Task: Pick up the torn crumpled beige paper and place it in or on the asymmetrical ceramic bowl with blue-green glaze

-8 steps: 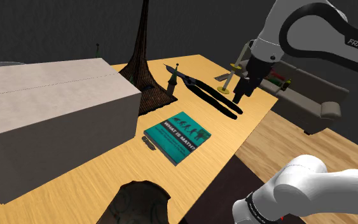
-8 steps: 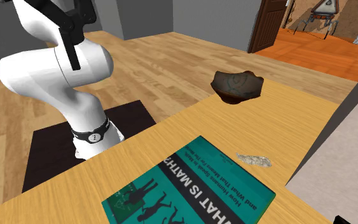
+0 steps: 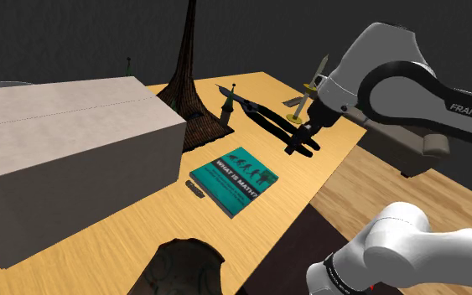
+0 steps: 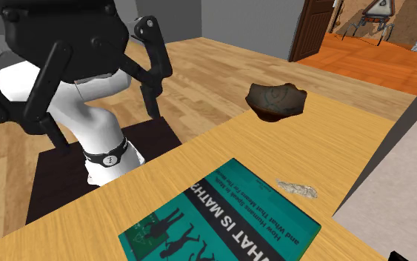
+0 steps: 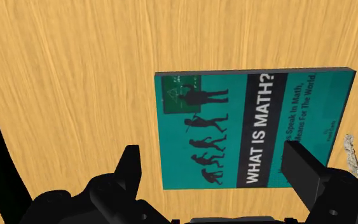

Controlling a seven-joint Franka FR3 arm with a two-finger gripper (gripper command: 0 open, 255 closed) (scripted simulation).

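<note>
Beside the teal book (image 5: 247, 127), crumpled paper (image 5: 351, 153), outside the spread, empty jaws.

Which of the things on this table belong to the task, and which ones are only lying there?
Belonging to the task: crumpled paper, dark bowl, open gripper.

Only lying there: teal book, large grey box, tall dark cone.

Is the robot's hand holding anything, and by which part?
Nothing is held: the gripper is open and empty, hanging above the teal book.
</note>
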